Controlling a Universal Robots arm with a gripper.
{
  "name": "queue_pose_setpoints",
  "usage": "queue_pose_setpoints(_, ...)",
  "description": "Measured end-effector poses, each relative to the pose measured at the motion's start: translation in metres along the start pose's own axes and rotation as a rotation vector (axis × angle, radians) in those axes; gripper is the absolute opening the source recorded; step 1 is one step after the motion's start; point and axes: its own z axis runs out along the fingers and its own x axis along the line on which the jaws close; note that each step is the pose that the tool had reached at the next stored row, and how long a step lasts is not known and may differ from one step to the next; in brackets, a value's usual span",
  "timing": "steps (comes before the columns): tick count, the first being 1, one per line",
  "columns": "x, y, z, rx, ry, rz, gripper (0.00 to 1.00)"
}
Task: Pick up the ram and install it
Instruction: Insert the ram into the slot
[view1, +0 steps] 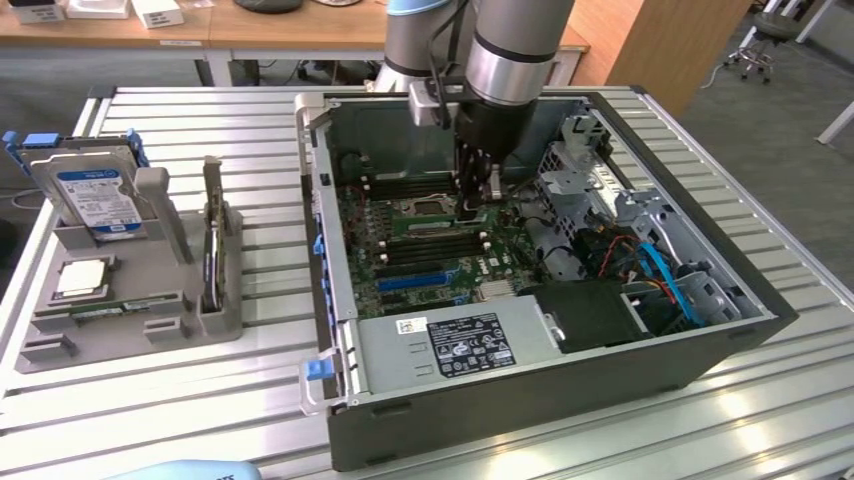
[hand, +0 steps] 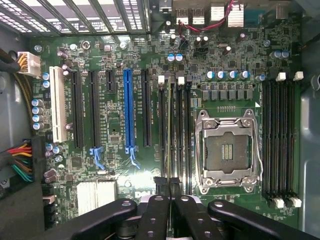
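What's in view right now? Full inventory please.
table: one, silver slats, under everything
computer case: one, black, open, on the table
motherboard: one, green, inside the case
processor socket: one, silver, on the motherboard
tray: one, grey, exterior view's left of case
hard drive: one, blue-and-white label, upright in tray
processor chip: one, silver, flat in tray
ram: two, green, one flat in tray, one held in gripper
arm: one, grey, reaching into case
gripper: one, black, shut, over the motherboard
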Motion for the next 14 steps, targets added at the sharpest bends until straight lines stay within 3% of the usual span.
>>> queue_pose_setpoints(14,0.0000,-0.0001,0.0092,0.0001,0.0003,0.000,0.11)
